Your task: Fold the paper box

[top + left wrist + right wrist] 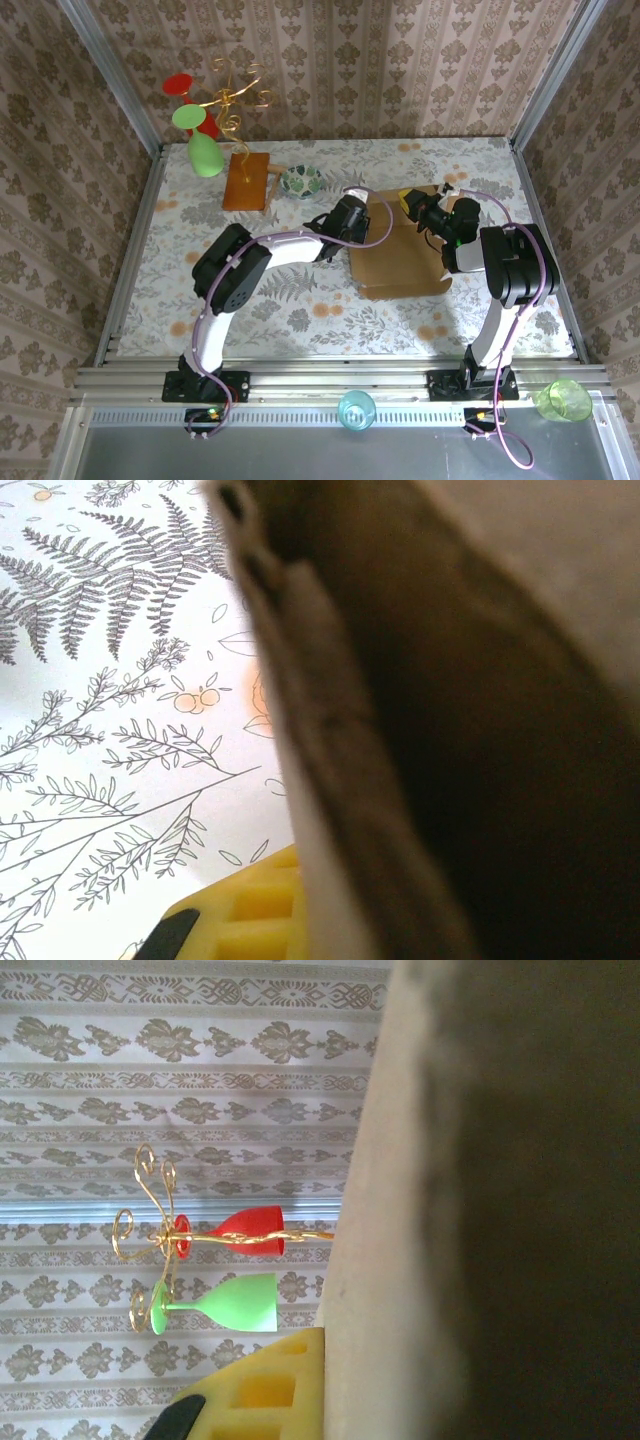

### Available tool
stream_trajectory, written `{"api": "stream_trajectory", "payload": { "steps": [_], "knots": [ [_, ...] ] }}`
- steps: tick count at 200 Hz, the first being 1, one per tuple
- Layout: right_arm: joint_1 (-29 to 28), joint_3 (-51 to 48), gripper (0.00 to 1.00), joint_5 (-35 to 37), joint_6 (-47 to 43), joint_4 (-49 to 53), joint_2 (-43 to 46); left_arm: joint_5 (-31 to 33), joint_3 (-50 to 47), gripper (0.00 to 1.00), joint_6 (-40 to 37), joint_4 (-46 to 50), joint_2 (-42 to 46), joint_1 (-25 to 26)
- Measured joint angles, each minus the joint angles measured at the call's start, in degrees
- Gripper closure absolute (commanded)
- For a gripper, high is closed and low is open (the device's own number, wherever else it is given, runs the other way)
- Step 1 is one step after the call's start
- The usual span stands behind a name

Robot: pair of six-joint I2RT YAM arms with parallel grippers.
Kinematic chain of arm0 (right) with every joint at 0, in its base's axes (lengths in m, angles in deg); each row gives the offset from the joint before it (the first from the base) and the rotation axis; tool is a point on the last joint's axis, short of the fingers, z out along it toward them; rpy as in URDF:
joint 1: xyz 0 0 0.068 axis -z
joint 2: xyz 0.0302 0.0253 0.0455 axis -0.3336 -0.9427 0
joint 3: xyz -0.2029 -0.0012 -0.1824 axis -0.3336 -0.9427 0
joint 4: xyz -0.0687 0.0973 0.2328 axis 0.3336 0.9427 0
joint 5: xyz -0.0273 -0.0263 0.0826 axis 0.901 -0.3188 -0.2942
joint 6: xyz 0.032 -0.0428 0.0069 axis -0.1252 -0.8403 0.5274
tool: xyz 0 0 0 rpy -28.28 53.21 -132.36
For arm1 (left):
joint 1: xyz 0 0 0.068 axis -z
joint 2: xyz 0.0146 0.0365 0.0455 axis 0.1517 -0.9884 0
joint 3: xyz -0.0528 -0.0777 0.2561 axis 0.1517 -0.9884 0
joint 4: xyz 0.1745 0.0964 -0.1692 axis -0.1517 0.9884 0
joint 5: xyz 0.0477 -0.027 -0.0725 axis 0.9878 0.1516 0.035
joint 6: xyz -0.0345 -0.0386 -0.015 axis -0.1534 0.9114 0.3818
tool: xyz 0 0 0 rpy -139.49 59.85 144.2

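Observation:
The paper box, plain light-brown cardboard, lies on the floral tablecloth right of centre, with its rear part lifted off the table. My left gripper is at the box's back left corner and my right gripper at its back edge. In the left wrist view a cardboard panel runs edge-on against the one yellow finger that shows. In the right wrist view a panel presses on the yellow finger. In both wrist views the second finger is hidden behind the cardboard.
A glossy wooden board and a small patterned bowl sit behind and left of the box. A gold wire stand with red and green glasses stands at the back left. A teal cup and a green cup rest on the front rail.

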Motion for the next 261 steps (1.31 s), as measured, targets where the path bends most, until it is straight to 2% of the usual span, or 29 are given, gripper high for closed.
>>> {"api": "stream_trajectory", "payload": {
  "steps": [26, 34, 48, 59, 74, 93, 117, 151, 174, 205, 261],
  "knots": [
    [-0.17, 0.00, 1.00, 0.94, 0.33, 0.02, 0.00, 1.20, 1.31, 1.00, 0.09, 1.18, -0.59, 0.24],
    [-0.28, 0.00, 0.97, 1.16, 0.59, 0.02, 0.00, 1.62, 1.64, 1.00, 0.09, 1.66, -0.63, 0.31],
    [-0.57, 0.00, 0.85, 1.66, 1.20, 0.04, 0.04, 2.32, 2.01, 1.00, 0.09, 2.38, -0.72, 0.33],
    [-0.92, -0.11, 0.70, 1.81, 1.42, 0.52, 0.44, 3.13, 2.51, 1.00, 0.09, 3.39, -0.81, 0.33],
    [-1.31, -1.14, 0.59, 2.58, 1.46, 2.75, 2.21, 4.24, 3.02, 1.00, 0.00, 4.13, -0.98, 0.22],
    [-1.53, -2.91, 0.47, 4.04, 0.83, 8.31, 7.15, 5.44, 3.04, 1.00, -0.20, 4.48, -1.01, 0.22],
    [-1.55, -3.26, 0.38, 6.60, -1.46, 19.12, 17.53, 6.12, 2.32, 1.00, -0.61, 3.87, -0.81, 0.07],
    [-0.22, -2.62, 0.37, 9.64, -5.51, 35.47, 33.59, 6.21, -2.47, 1.00, -2.05, 3.48, 2.78, -1.79],
    [1.86, -0.83, 0.41, 11.04, -8.33, 44.65, 38.91, 6.21, -5.70, 1.00, -3.23, 3.78, 5.92, -3.28],
    [2.95, 4.02, 0.46, 11.30, -11.47, 52.87, 35.71, 6.67, -8.07, 1.00, -4.35, 4.59, 9.16, -4.17],
    [0.07, 9.20, 0.50, 11.23, -13.81, 57.11, 25.66, 6.82, -9.07, 1.00, -4.46, 5.09, 9.84, -4.15]
  ]
}}
